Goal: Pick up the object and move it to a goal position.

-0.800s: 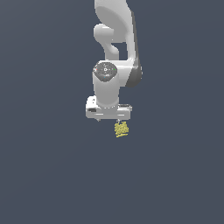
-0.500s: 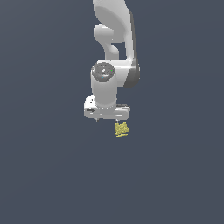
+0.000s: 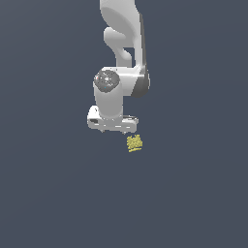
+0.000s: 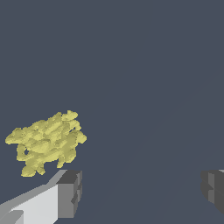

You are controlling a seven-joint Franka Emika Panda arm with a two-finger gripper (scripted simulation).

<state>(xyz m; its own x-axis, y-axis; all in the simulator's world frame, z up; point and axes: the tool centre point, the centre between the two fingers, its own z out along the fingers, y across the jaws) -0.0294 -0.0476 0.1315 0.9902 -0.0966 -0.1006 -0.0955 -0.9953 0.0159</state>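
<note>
We see the gripper (image 4: 140, 192) with its two grey fingertips (image 4: 70, 194) spread wide and nothing between them. In the wrist view the object (image 4: 46, 142), a pale-yellow bumpy lump, lies just beyond one fingertip, outside the gap. In the exterior view the object (image 3: 134, 143) sits at about five o'clock from the gripper (image 3: 112, 127), just beside it on the dark grey floor (image 3: 48, 193), while the white arm (image 3: 121, 58) rises toward twelve o'clock.

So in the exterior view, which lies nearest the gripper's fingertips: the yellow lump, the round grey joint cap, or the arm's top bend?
1. Yellow lump: just below the gripper, toward the view's right.
2. Round grey joint cap: above it.
3. Arm's top bend: highest, farthest.
</note>
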